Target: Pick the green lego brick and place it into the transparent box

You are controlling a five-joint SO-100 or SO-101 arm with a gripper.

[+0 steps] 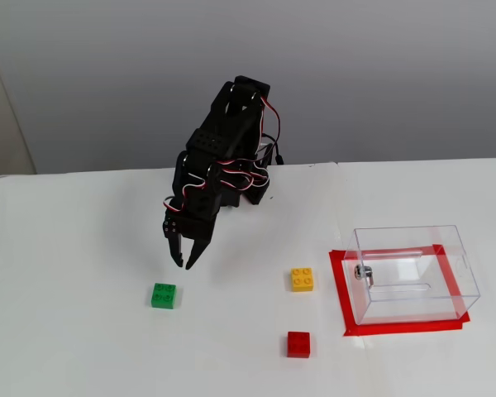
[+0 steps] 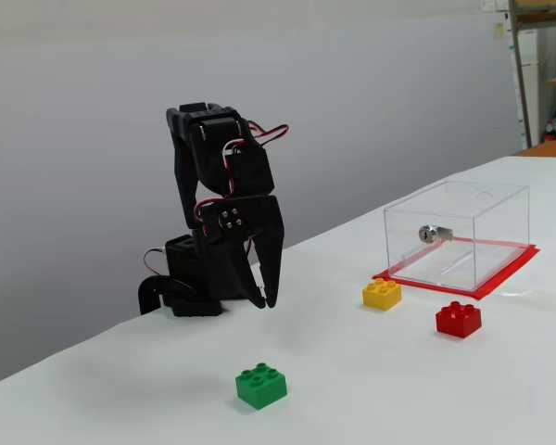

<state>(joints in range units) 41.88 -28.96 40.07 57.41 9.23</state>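
Nearest the camera in a fixed view, the small bright green square plastic brick (image 2: 261, 386), four studs up, rests alone on the white table (image 2: 371, 389), untouched and well apart from everything else. Beyond it and to the right lie a red brick (image 2: 459, 319) and then a yellow brick (image 2: 382, 294), both short of the clear plastic rectangular box (image 2: 457, 235), which stands on a red-taped square (image 2: 510, 278) with a small metal fitting on one wall. Farthest back, at the table's rear edge, the black arm's base (image 2: 196, 283) carries the two-finger gripper (image 2: 264, 298), pointing down with its jaws a little parted, tips close together, holding nothing. In the other fixed view the gripper (image 1: 182, 262) hangs above the table, near the green brick (image 1: 164, 295) but on its far side and slightly right.

The step in hand appears to be the approach. To do it well, the jaws likely need to spread wider than the brick, centre over it, align with two opposite flat sides, then descend until the tips straddle those sides before closing.
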